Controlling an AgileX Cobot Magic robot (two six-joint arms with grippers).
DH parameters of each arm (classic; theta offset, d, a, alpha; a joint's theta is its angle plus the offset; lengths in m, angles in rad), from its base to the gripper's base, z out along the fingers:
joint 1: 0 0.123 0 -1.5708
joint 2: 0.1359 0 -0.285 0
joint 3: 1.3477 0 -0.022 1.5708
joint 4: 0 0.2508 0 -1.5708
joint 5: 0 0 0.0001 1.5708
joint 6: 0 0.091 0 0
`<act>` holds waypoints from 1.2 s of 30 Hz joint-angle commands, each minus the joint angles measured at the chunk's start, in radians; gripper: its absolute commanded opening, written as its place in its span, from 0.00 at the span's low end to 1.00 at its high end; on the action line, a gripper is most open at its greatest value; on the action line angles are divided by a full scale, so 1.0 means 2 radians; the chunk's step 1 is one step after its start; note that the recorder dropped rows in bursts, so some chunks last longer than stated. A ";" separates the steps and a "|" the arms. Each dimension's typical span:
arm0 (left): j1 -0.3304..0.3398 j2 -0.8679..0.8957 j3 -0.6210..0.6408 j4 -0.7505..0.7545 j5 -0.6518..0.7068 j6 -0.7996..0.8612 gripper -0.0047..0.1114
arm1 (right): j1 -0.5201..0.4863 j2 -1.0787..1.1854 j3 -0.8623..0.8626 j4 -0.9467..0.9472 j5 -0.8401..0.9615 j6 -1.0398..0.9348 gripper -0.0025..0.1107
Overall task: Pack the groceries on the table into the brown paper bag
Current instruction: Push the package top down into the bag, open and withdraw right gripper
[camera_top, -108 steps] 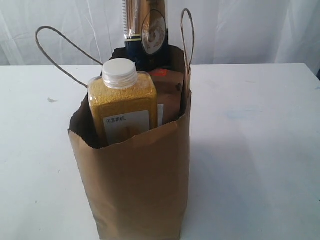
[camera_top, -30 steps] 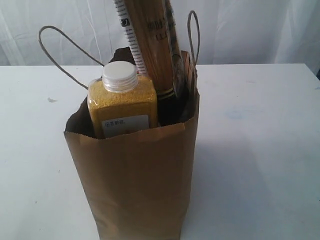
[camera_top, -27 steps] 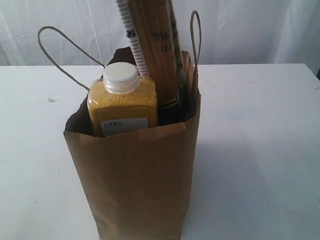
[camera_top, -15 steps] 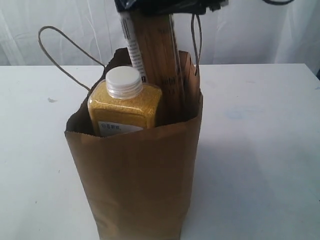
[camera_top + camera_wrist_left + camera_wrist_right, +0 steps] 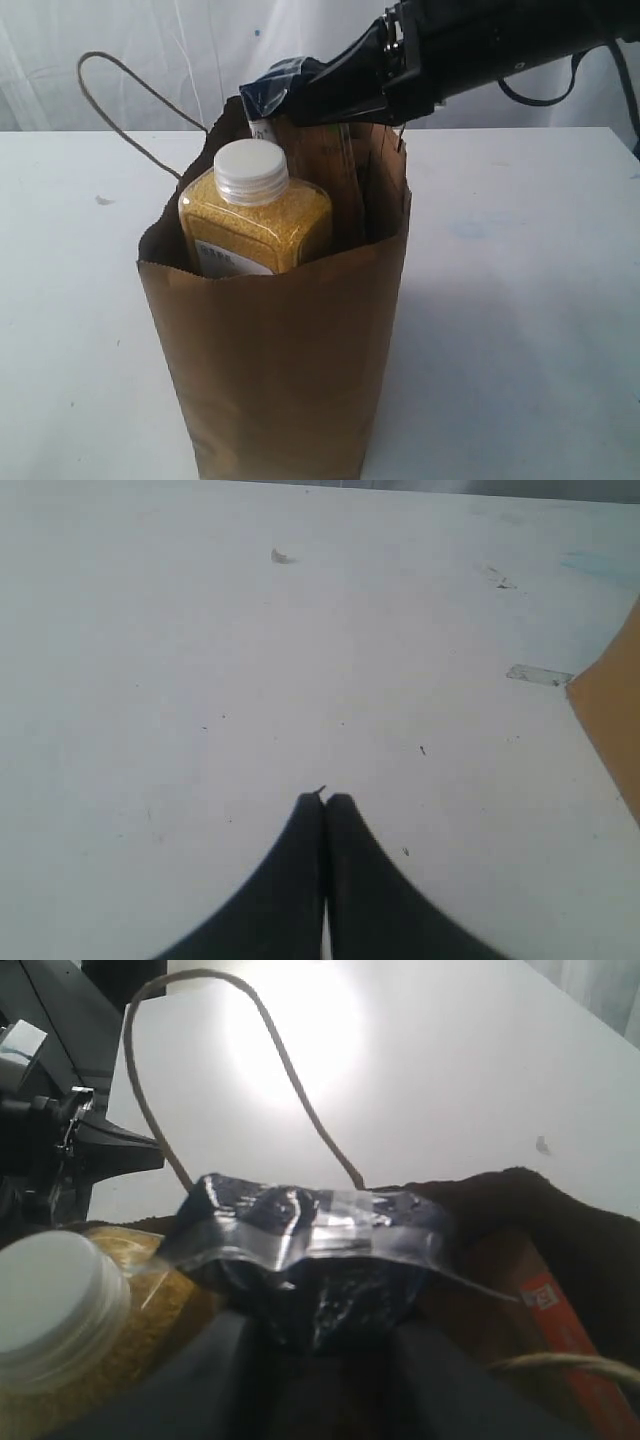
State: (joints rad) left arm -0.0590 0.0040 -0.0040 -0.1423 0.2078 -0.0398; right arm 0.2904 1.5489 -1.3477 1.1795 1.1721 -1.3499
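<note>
Dark-blue plastic spaghetti packet (image 5: 272, 90), in tall brown paper bag (image 5: 280, 360); right gripper (image 5: 318, 98) jaws clamp its top; your likely next move: release; left gripper (image 5: 325, 815) jaws closed, empty.

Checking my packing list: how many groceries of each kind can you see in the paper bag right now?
Bottle: 1 (yellow-grain bottle)
Packet: 1 (dark-blue spaghetti packet)
Pouch: 1 (brown orange-labelled pouch)
Total: 3 showing in the brown paper bag; anything deeper is hidden.
</note>
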 commanded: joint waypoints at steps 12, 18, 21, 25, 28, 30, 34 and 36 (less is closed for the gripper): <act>-0.001 -0.002 0.002 -0.003 0.000 -0.003 0.04 | -0.001 -0.018 0.041 0.031 0.003 -0.007 0.03; -0.001 -0.002 0.002 -0.003 0.000 -0.003 0.04 | -0.001 -0.043 0.041 0.027 0.002 -0.004 0.33; -0.001 -0.002 0.002 -0.003 0.000 -0.003 0.04 | -0.001 -0.054 0.041 0.025 -0.008 0.008 0.63; -0.001 -0.002 0.002 -0.003 0.000 -0.003 0.04 | -0.001 -0.067 0.041 0.012 -0.031 0.028 0.73; -0.001 -0.002 0.002 -0.003 0.000 -0.003 0.04 | -0.001 -0.073 0.041 0.003 -0.030 0.039 0.73; -0.001 -0.002 0.002 -0.003 0.000 -0.003 0.04 | -0.001 -0.077 0.041 0.001 -0.030 0.040 0.73; -0.001 -0.002 0.002 -0.003 0.000 -0.003 0.04 | -0.001 -0.095 0.041 0.001 -0.031 0.040 0.73; -0.001 -0.002 0.002 -0.003 0.000 -0.003 0.04 | -0.001 -0.109 0.041 0.001 -0.032 0.040 0.73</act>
State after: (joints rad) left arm -0.0590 0.0040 -0.0040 -0.1423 0.2078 -0.0398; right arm 0.2904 1.3681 -1.2636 1.1803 1.1106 -1.2748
